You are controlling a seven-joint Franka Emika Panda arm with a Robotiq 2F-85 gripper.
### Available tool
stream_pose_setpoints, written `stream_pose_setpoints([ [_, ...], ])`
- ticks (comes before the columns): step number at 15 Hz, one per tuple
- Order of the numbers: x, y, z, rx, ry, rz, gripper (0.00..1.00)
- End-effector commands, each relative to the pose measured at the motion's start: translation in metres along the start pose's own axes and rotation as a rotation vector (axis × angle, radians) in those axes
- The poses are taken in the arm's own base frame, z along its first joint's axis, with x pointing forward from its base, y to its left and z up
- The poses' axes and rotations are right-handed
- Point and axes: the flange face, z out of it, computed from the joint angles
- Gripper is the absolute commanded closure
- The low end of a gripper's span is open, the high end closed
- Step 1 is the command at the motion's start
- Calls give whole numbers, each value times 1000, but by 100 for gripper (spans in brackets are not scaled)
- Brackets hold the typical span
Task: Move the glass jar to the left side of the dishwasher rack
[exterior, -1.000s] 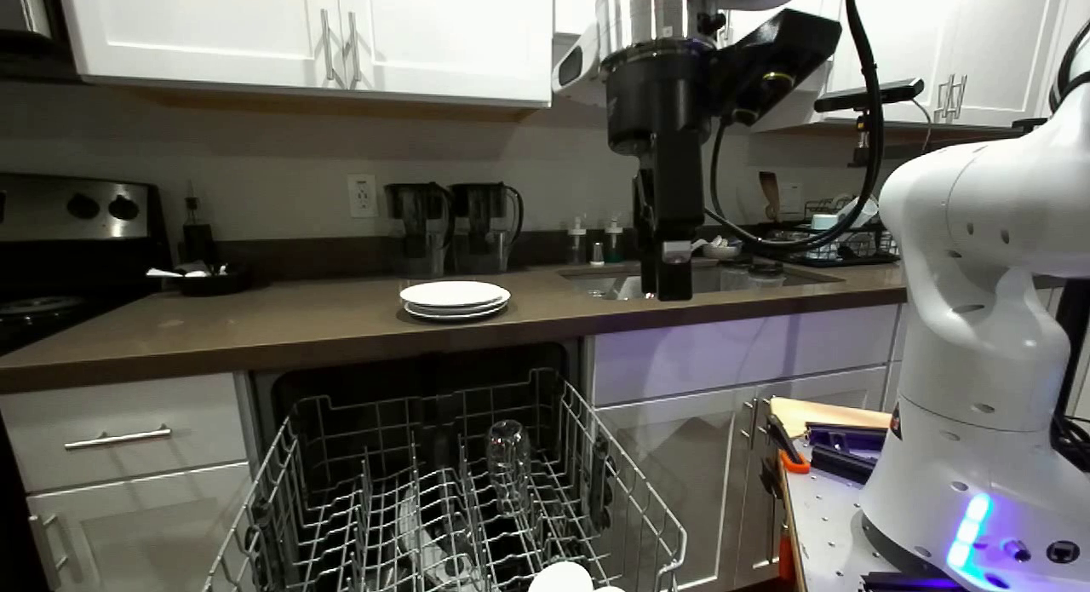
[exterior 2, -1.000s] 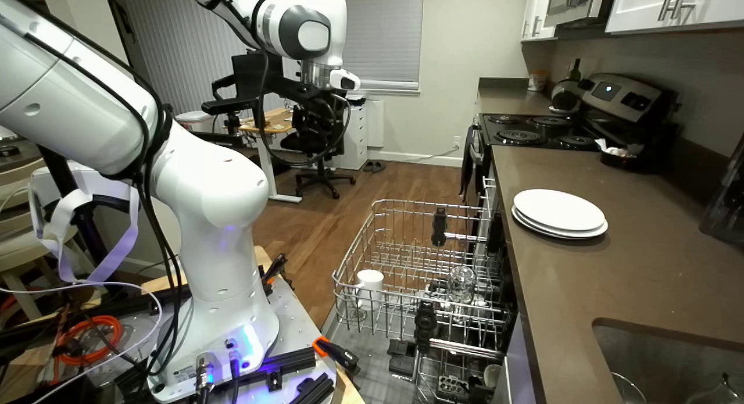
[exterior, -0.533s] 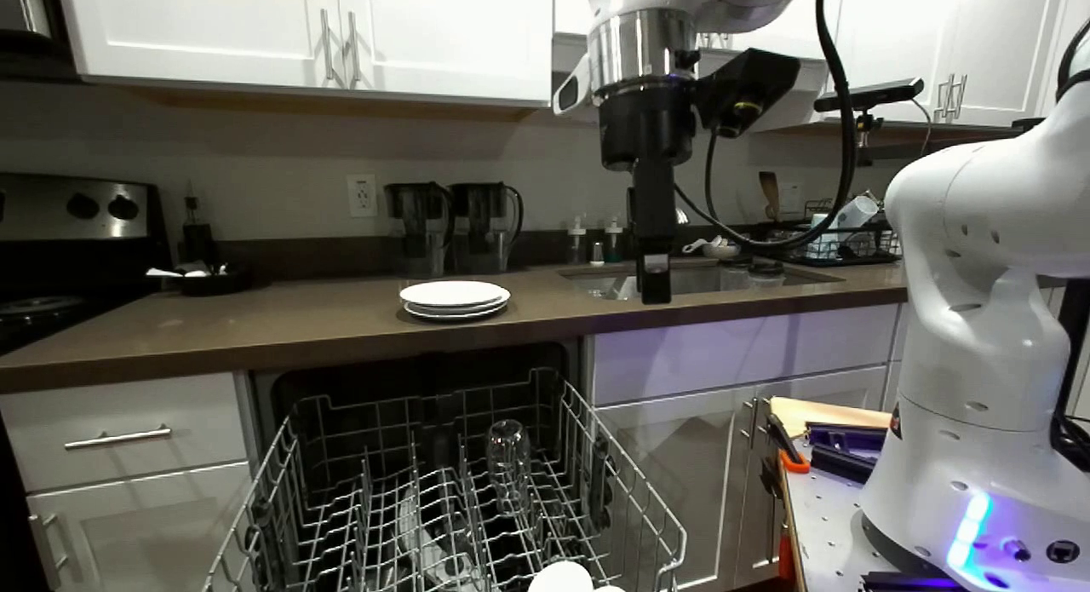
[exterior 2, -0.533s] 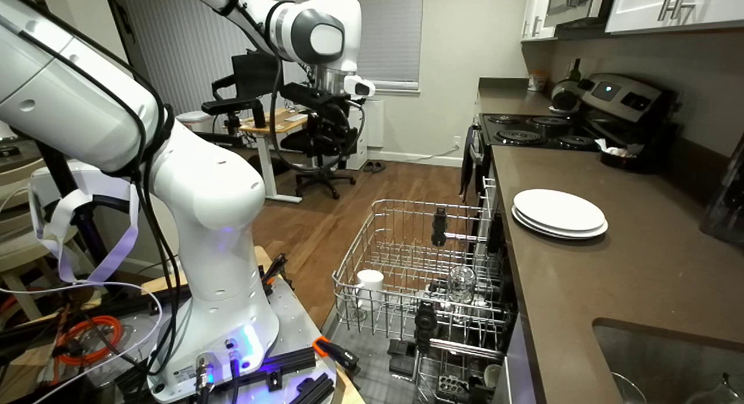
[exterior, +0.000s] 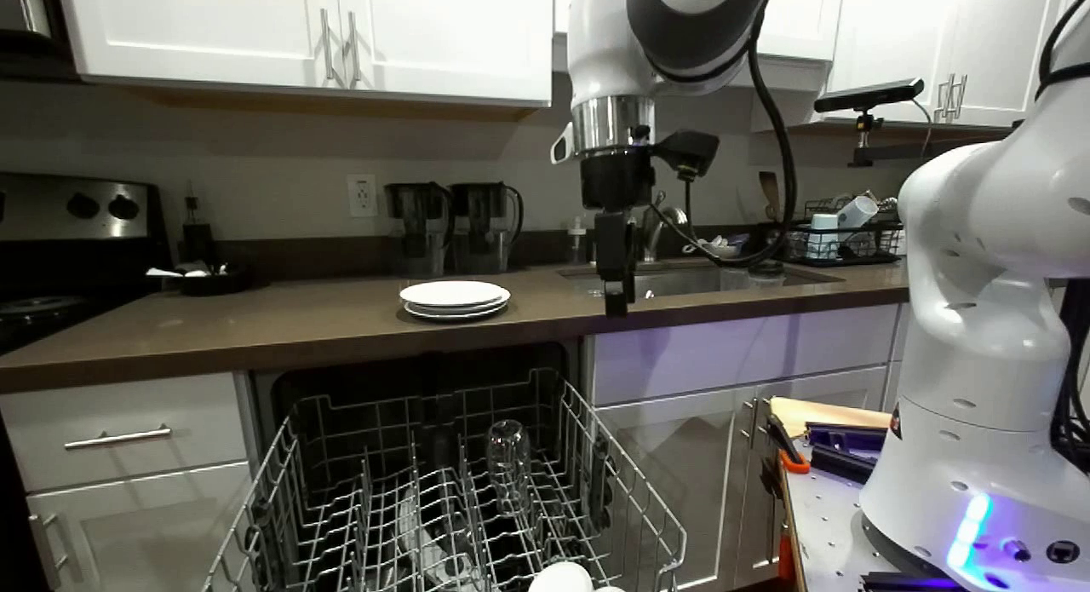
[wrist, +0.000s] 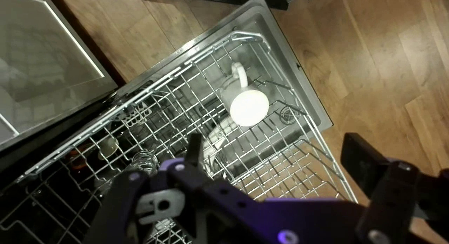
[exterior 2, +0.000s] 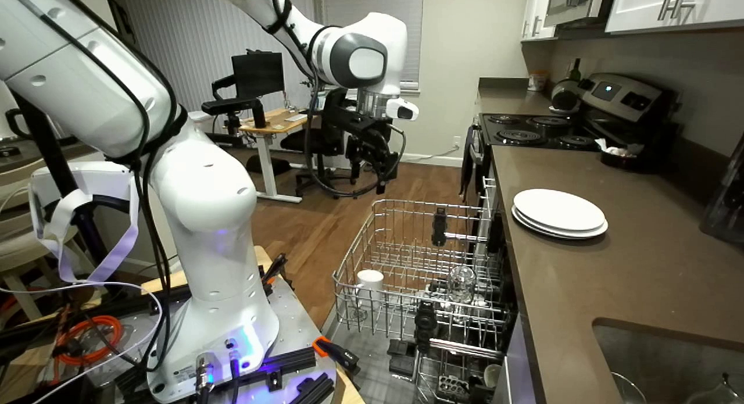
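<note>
The clear glass jar (exterior: 508,456) stands in the rear right part of the silver wire dishwasher rack (exterior: 684,537) in an exterior view. The jar also shows in an exterior view (exterior 2: 461,283), and the rack's rim (exterior 2: 430,202) there too. In the wrist view the jar (wrist: 143,162) is left of the jaws, partly hidden by the gripper. My gripper (wrist: 275,154) is open and empty, its fingers wide apart. It hangs high above the rack, clear of the jar, in both exterior views (exterior: 619,304) (exterior 2: 368,181).
A white mug (wrist: 249,107) stands upside down near the rack's front corner. A stack of white plates (exterior: 456,294) lies on the brown counter (exterior: 255,328) above the dishwasher. Upright tines fill the rack's floor. A sink (exterior 2: 668,340) is set in the counter.
The gripper has moved left in an exterior view and away from that camera. In an exterior view it has moved right and down, toward the rack. The jar and rack have not moved.
</note>
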Motion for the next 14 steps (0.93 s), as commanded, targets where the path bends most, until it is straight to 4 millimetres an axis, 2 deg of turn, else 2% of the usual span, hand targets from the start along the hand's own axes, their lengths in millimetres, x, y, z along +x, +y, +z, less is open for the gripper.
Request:
stream_pose_setpoints([
  [1, 31, 23, 25, -19, 15, 33, 0],
  [5, 61, 38, 59, -76, 38, 68, 0],
  [8, 85, 55, 77, -115, 27, 76, 0],
  [14, 146, 92, 82, -141, 1, 83, 0],
])
